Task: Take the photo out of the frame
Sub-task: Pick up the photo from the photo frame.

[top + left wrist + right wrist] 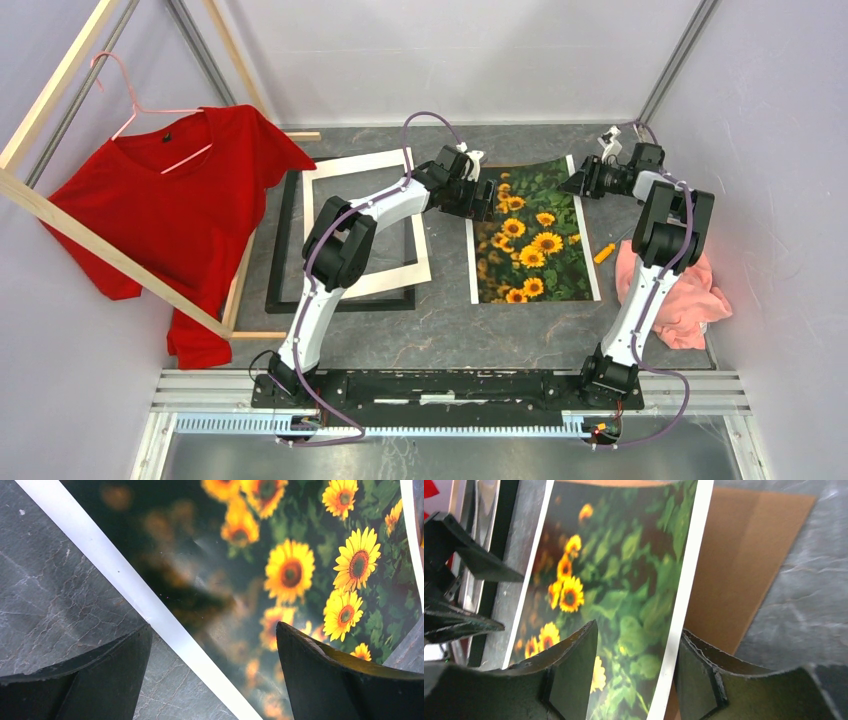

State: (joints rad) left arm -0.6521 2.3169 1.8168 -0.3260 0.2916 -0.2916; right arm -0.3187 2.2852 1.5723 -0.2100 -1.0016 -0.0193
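Two grippers at the photo [535, 235]: left gripper [214, 627] spread wide above its white edge; right gripper [638, 628] half-closed astride the far edge, seemingly not clamped.

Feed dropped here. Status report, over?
Left gripper open over photo's left edge. Right gripper open astride right edge. Photo out of frame. Backing board under right edge.

Right gripper [638, 632] low in shot, fingers apart, and the white edge of the photo [624, 555] runs up between them. Sunflowers glossy, a bit blurred. Brown backing board [749, 555] shows beside that edge, on the grey marbled table [814, 610]. Far left, the black frame [500, 525] and the left gripper [510, 601], jaws spread.
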